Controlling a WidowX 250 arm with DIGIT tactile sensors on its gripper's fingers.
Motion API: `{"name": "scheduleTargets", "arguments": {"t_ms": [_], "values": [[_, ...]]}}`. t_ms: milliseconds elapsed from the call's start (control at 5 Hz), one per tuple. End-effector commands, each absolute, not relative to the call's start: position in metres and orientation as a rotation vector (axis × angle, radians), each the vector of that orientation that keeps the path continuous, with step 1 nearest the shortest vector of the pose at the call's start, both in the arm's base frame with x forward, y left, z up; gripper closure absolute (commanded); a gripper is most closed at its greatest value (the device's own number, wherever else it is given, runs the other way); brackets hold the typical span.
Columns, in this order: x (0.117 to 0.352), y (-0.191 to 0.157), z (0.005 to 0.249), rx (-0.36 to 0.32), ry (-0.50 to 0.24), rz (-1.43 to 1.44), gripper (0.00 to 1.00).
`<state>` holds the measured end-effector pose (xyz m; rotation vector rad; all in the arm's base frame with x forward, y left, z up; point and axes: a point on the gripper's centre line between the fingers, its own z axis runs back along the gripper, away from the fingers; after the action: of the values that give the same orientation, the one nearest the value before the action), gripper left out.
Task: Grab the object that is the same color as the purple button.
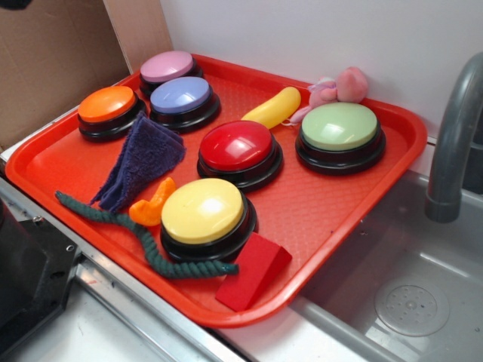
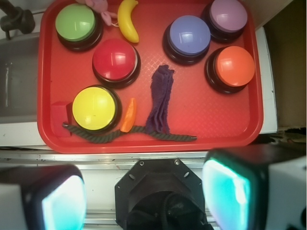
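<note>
The object, a dark purple fuzzy folded cloth (image 1: 139, 162) (image 2: 160, 100), lies on the red tray (image 1: 324, 219) (image 2: 211, 110) between the orange button and the red button. The purple button (image 1: 181, 96) (image 2: 188, 34), periwinkle on a black base, stands just behind the cloth. My gripper (image 2: 144, 196) hangs high over the black robot base in front of the tray, well short of the cloth. Its pads (image 2: 225, 194) stand wide apart with nothing between them, so it is open. The exterior view does not show the gripper.
Also on the tray: pink-lilac (image 2: 228, 16), orange (image 2: 235, 63), red (image 2: 115, 56), yellow (image 2: 94, 108) and green (image 2: 75, 22) buttons, a banana (image 2: 127, 25), an orange piece (image 2: 128, 116), a red block (image 2: 61, 113), a pink toy (image 1: 339, 87). A green rope (image 2: 96, 136) crosses the cloth's near end. A sink (image 1: 407, 302) and faucet (image 1: 453, 128) adjoin.
</note>
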<state>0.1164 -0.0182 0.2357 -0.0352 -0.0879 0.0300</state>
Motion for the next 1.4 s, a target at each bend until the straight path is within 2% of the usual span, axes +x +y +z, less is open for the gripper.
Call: {"name": "scheduleTargets", "arguments": {"t_ms": [0,400,800,1000,1200], "values": [[0.116,-0.018,0.236,-0.035,-0.088,0.03,0.0],[0.127,-0.013,0.206,-0.055,-0.144,0.192,0.0],[0.154,0.006,0.144,-0.091,-0.124,0.289,0.0],[0.176,0.013,0.095,-0.13,-0.12,0.318,0.0],[0.19,0.015,0.067,-0.103,-0.135,0.321,0.0]]}}
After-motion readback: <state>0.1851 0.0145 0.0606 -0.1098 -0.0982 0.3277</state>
